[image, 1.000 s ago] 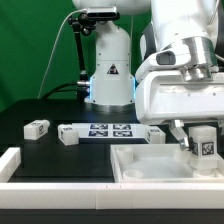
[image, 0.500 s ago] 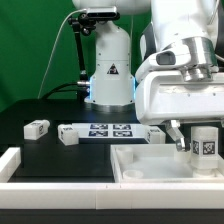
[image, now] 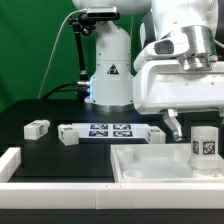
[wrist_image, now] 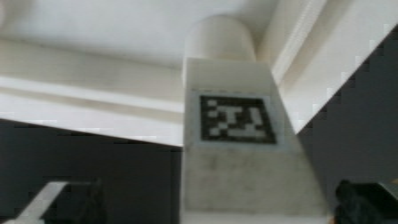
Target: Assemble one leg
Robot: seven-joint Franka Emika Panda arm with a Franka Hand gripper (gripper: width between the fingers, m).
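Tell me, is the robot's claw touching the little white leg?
Apart. The wrist view shows a gap on each side between the leg and the fingertips of the open gripper.

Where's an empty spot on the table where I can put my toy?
The bare black tabletop between the marker board, the tray and the white edge wall. It is crowded where the leg stands under the open end effector.

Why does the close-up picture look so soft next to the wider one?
In the wrist view the leg sits so near the lens that its tag is blurred and the post seems to taper away. In the exterior view the leg and tray are sharper and evenly lit, though the white parts run bright and show little detail.
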